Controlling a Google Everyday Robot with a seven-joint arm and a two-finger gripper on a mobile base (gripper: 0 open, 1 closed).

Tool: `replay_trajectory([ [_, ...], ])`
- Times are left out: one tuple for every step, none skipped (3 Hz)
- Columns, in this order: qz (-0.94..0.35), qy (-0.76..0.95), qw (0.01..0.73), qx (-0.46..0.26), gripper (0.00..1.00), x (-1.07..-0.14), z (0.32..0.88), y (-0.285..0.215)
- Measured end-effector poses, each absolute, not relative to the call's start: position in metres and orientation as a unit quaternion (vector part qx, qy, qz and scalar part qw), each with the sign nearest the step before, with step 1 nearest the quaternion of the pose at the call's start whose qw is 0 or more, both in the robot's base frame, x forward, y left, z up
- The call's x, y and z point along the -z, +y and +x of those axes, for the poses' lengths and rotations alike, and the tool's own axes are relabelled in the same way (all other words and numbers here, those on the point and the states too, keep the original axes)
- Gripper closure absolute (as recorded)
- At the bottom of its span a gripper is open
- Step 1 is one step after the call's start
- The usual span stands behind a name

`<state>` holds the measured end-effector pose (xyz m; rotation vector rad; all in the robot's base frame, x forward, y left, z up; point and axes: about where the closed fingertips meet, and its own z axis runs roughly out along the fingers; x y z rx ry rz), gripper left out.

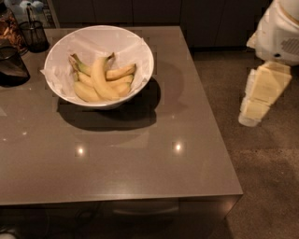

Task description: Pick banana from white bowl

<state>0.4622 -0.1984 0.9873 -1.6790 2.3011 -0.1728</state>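
Observation:
The white bowl (pixel 140 51) stands on the far left part of the grey table (pixel 140 158), lined with crumpled white paper. Several yellow bananas (pixel 100 79) with greenish stems lie in it, one on top of the others. My gripper (pixel 254 109) hangs at the end of the white arm (pixel 280 32) at the right of the view, off the table's right edge and above the floor. It is well to the right of the bowl and touches nothing.
A dark wire-mesh cup (pixel 33 33) and a dark glass vessel (pixel 11 65) stand at the table's far left edge. Dark cabinets (pixel 187 14) run along the back. Speckled brown floor (pixel 266 177) lies to the right of the table.

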Motion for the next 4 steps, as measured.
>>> replay_trajectory([
  [-0.548, 0.824, 0.125, 0.069, 0.00, -0.993, 0.489, -0.173],
  [-0.518, 0.842, 0.138, 0.066, 0.00, -0.997, 0.495, -0.164],
  [-0.519, 0.837, 0.156, 0.077, 0.00, -0.999, 0.494, -0.159],
  [-0.521, 0.834, 0.167, 0.063, 0.00, -0.992, 0.500, -0.122],
])
